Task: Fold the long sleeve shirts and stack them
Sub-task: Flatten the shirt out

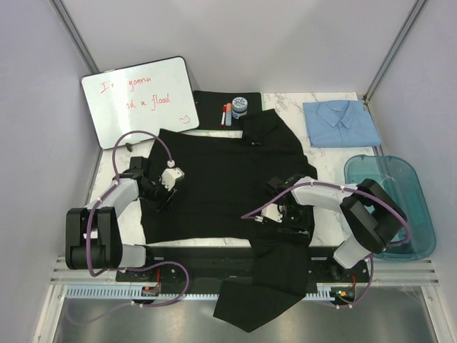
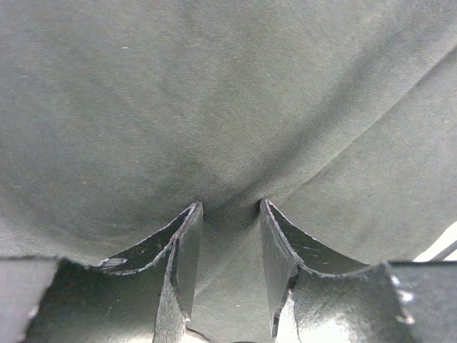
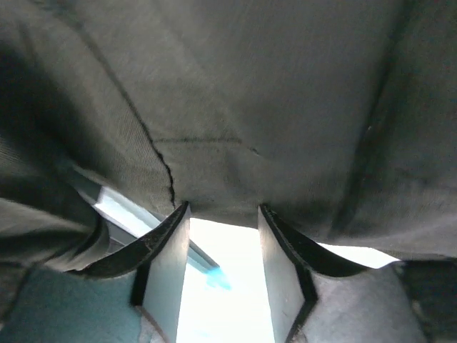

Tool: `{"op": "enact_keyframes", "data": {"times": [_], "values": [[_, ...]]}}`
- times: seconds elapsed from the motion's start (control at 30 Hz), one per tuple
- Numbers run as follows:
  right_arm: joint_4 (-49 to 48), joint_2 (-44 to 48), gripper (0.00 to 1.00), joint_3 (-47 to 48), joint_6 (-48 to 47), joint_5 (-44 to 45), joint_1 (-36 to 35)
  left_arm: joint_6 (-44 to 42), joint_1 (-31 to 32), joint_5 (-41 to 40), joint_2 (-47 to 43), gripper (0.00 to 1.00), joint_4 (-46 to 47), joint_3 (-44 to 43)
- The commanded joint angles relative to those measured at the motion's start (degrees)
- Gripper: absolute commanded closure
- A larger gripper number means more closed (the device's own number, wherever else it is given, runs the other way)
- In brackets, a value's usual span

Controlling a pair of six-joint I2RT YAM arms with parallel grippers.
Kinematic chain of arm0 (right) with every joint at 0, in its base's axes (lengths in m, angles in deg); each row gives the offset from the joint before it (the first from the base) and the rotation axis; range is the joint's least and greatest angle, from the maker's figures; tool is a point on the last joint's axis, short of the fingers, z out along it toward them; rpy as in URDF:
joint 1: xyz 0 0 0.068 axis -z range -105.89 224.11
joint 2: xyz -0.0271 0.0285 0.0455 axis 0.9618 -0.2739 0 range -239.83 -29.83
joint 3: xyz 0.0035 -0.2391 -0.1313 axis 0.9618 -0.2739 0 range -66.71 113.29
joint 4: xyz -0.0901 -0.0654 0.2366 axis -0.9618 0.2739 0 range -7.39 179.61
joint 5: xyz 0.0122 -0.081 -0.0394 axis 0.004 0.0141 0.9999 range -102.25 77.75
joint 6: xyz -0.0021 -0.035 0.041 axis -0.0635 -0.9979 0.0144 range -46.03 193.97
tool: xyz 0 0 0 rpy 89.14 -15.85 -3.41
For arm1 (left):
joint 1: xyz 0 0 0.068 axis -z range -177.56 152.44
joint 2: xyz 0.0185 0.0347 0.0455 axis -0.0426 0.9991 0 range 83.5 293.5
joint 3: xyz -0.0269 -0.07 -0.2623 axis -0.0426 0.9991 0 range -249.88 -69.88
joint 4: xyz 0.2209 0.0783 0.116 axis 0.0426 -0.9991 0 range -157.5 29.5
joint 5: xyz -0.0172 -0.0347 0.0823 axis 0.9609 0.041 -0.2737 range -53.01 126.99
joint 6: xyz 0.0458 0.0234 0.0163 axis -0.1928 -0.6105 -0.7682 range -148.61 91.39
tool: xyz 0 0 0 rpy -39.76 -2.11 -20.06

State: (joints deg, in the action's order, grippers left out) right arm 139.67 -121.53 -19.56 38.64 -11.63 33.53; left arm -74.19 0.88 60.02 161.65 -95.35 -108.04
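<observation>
The large black shirt (image 1: 221, 186) lies spread open on the table, one sleeve hanging over the front edge. The light blue shirt (image 1: 341, 123) lies folded at the back right. My left gripper (image 1: 163, 196) is at the black shirt's left edge. In the left wrist view it (image 2: 230, 207) is open, its tips pressed into black fabric (image 2: 214, 93) that also lies between the fingers. My right gripper (image 1: 285, 214) is at the shirt's right edge. In the right wrist view it (image 3: 223, 207) is open, its tips touching the edge of the fabric (image 3: 271, 93), with bare table between the fingers.
A whiteboard (image 1: 139, 100) leans at the back left. A black mat (image 1: 211, 107) at the back holds markers (image 1: 227, 114) and a small jar (image 1: 240, 106). A teal bin (image 1: 421, 214) stands at the right edge and shows in the right wrist view (image 3: 43, 307).
</observation>
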Motion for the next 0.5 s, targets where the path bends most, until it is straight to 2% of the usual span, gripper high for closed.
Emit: {"op": "enact_keyframes", "data": {"times": [0.0,0.1,0.27,0.37,0.47], "values": [[-3.7,1.1,0.47,-4.0,-3.7,7.7,0.0,-5.6,-3.2,-5.4,3.0,0.54,2.3,1.6],[-1.7,4.6,0.43,-4.8,-5.2,8.3,-0.1,-9.8,-4.7,-5.3,2.3,0.54,-0.3,2.5],[6.6,9.7,0.37,1.2,-7.3,3.0,-0.1,-19.3,-3.1,5.1,-8.6,0.52,-14.5,2.6],[8.6,11.5,0.32,9.6,-6.8,-0.5,0.9,-18.7,-1.3,9.0,-11.8,0.5,-19.0,-1.2],[6.1,6.9,0.31,17.0,-3.7,-2.4,3.1,-13.6,-1.2,10.0,-9.7,0.49,-16.9,-6.7]]}}
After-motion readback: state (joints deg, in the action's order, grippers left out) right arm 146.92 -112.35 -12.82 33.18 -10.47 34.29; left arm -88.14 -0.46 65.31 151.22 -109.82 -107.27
